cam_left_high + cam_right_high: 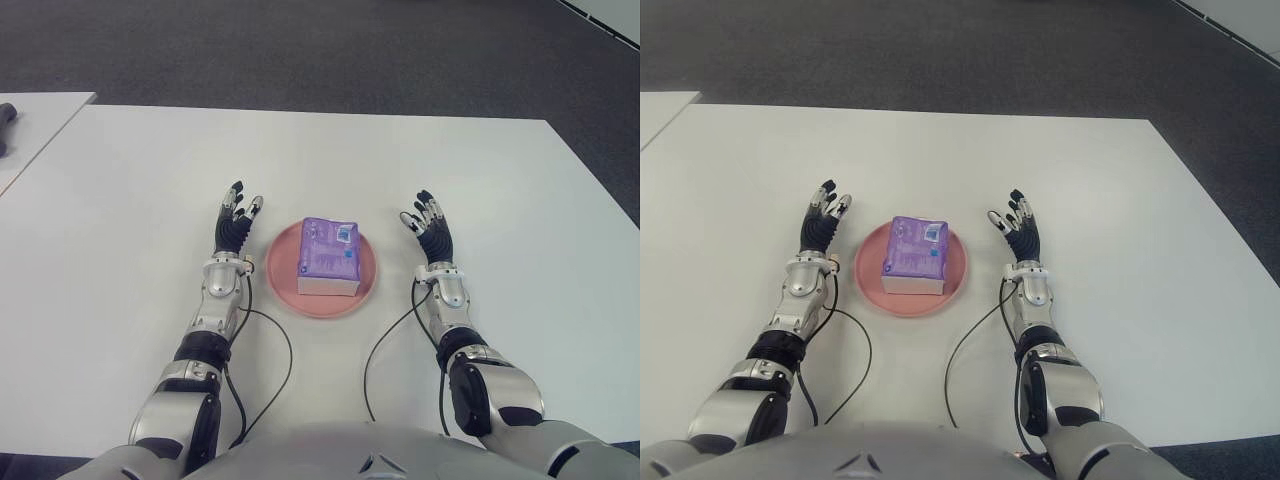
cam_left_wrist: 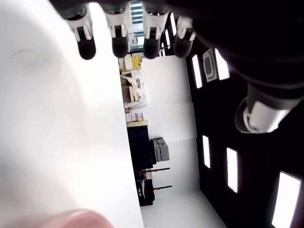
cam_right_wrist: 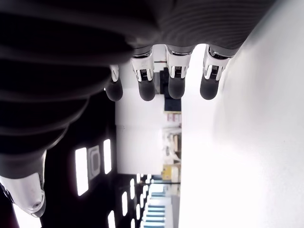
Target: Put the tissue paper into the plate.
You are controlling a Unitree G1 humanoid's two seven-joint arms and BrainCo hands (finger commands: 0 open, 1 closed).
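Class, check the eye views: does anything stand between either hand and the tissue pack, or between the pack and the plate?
Nothing visible does. The tissue pack already lies in the pink plate; the left hand and right hand flank it, open, over bare table.

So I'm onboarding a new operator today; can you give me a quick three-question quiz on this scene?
1. True or false: the tissue pack lies in the pink plate.
2. Which hand holds something? A) left hand B) right hand C) neither
3. Fill in: the plate sits ____ the two hands on the table.

Key: 1 true; 2 C, both hands are open beside the plate; 3 between.
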